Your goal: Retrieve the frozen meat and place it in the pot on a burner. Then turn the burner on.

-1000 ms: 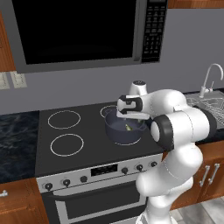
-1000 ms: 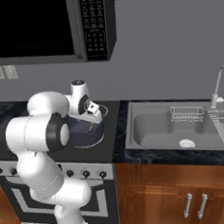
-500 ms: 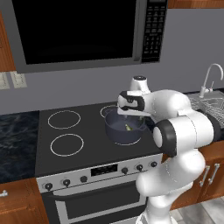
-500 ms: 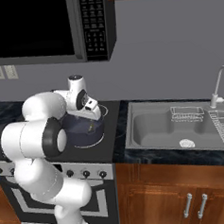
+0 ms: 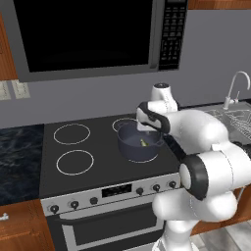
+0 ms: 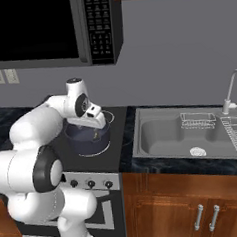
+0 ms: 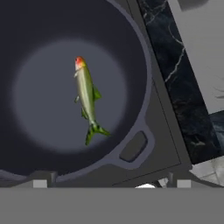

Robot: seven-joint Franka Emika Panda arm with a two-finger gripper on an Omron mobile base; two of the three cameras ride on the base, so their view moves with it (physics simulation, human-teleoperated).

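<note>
1. One change stands out against the pictures of a second ago: the white arm's elbow has swung lower and toward the base, while the hand stays over the round dark blue-grey pot, much as before.
2. The frozen meat, a small greenish-yellow fish shape with an orange-red head, lies flat on the pot's floor, roughly in the middle, touching nothing but the bottom.
3. The two-finger gripper hangs just above the pot's rim with its jaws spread wide and nothing between them; the meat is free of it.
4. That reads as the placing step done: the meat is in the pot, and the pot sits on the right-hand part of the black glass cooktop, where its burner ring is covered by the pot itself.
5. What remains, by my judgement, is turning the burner on, which calls for the row of small dark knobs on the stove's front panel, well below the hand.
6. The wrist points downward over the pot, forearm reaching in from the right.
</note>
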